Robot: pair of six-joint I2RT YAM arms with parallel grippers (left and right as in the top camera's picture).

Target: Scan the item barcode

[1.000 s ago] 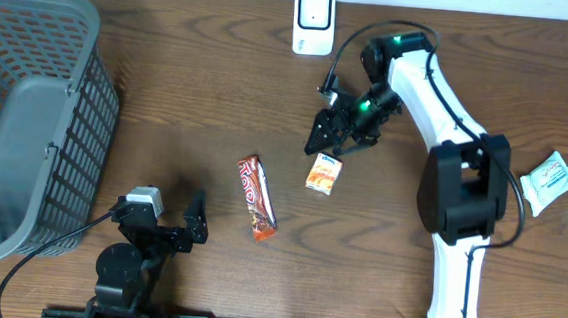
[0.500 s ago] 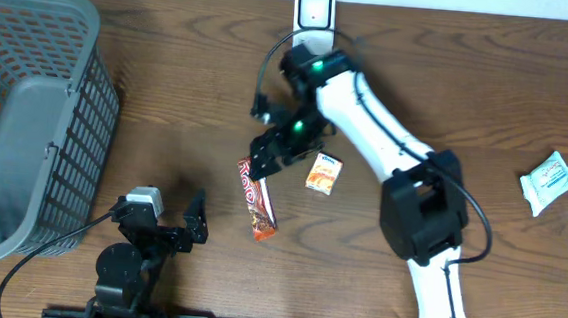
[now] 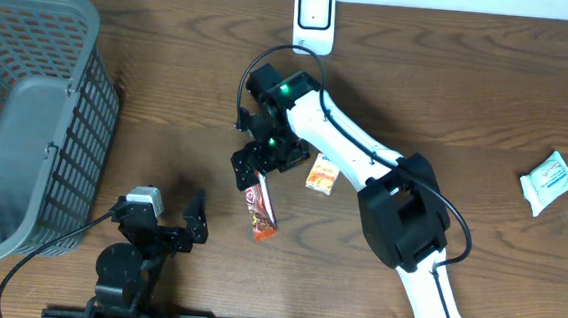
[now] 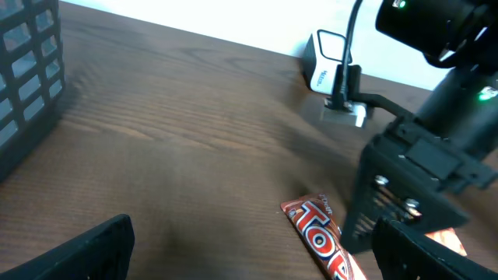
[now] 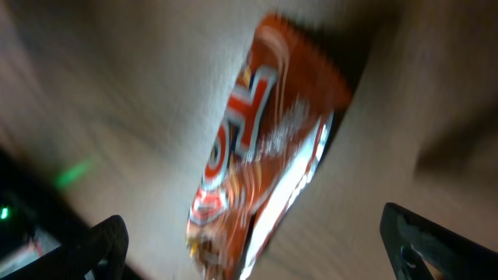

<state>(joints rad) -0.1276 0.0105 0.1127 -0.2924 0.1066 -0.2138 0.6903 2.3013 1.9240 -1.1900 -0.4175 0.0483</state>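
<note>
Count: I see one candy bar, one small orange carton, one white scanner, one grey basket, one white packet and two end effectors.
Right end effector: fingers spread apart, gripping nothing, poised over the bar's far end; I cannot tell whether they touch it.
Left end effector: fingers apart, empty, well above the surface, well short of the bar.
Bar position: flat on the surface, and in my right wrist view it lies between the two spread fingers.
Bar axis: long axis runs from under the right end effector back toward the arm bases, slanting slightly rightward.
Carton: just right of the right end effector, apart from the bar.
Scanner: beyond the right end effector, at the far edge.
</note>
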